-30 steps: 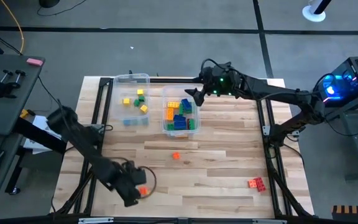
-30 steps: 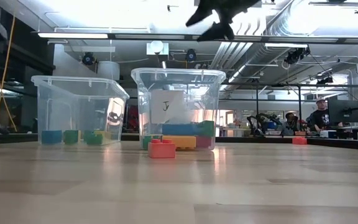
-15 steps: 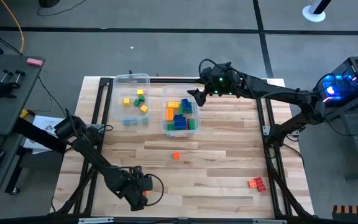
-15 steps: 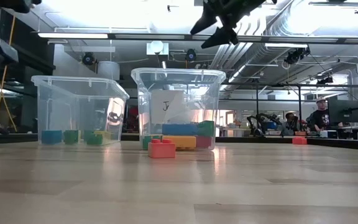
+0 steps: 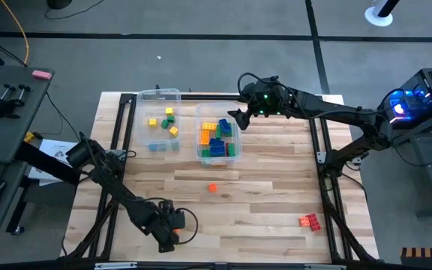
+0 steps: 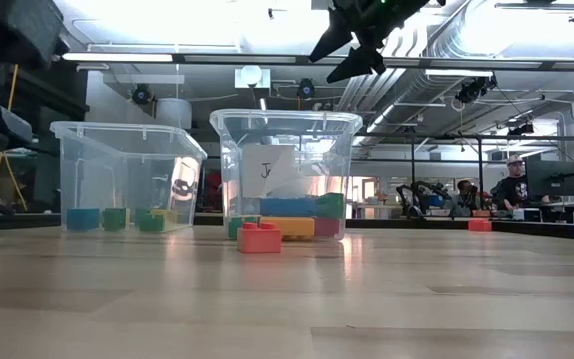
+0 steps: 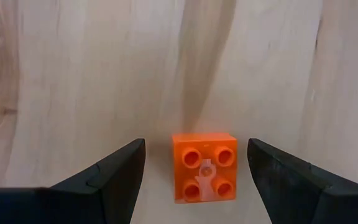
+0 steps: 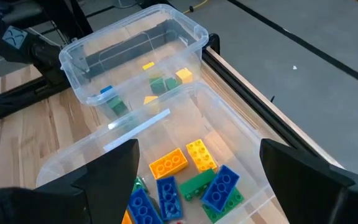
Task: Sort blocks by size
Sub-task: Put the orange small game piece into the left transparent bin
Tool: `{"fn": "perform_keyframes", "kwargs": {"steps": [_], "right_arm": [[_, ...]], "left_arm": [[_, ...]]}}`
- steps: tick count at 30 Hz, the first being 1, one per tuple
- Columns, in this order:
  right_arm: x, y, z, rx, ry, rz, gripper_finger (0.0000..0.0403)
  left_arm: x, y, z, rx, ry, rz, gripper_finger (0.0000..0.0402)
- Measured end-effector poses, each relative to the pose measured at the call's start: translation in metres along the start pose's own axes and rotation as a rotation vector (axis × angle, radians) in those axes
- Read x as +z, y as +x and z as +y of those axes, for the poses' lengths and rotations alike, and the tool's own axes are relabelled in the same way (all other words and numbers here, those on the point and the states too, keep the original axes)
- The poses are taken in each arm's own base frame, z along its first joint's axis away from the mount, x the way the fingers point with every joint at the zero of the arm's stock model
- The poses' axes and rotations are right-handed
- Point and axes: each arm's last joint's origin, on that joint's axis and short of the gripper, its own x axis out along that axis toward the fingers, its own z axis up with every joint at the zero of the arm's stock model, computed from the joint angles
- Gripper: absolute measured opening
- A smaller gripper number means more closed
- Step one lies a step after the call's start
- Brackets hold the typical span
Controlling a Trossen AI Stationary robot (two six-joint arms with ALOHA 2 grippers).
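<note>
The left end effector (image 5: 169, 229) sits low at the near-left of the tabletop (image 5: 268, 187), fingers spread wide on either side of a square orange block (image 7: 204, 167), not gripping it. The right end effector (image 5: 238, 118) hovers open and empty by the far-right edge of the right bin (image 5: 217, 156), which holds longer blocks (image 8: 166, 163). The left bin (image 5: 158, 94) holds small cubes (image 5: 169, 119). Three orange blocks (image 5: 212, 187) and a red block (image 5: 310, 220) lie loose on the wood
</note>
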Motion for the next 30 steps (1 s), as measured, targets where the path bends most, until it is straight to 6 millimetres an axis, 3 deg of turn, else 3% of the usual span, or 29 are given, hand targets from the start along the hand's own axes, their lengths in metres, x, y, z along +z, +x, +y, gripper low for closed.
{"fn": "perform_keyframes", "kwargs": {"steps": [20, 23, 28, 30], "right_arm": [[0.000, 0.000, 0.000, 0.000, -0.018, 0.000, 0.0330], [0.000, 0.000, 0.000, 0.000, -0.018, 0.000, 0.0330], [-0.001, 0.000, 0.000, -0.001, -0.027, 0.004, 0.0330], [-0.001, 0.000, 0.000, -0.001, -0.037, 0.006, 0.0330]], "left_arm": [[-0.003, 0.014, 0.002, 0.029, 0.118, 0.054, 0.0264], [-0.003, 0.014, 0.002, 0.022, 0.079, 0.070, 0.0234], [-0.004, 0.008, 0.006, 0.050, -0.014, 0.084, 0.0107], [-0.004, 0.002, 0.009, 0.061, -0.038, 0.093, 0.0093]]}}
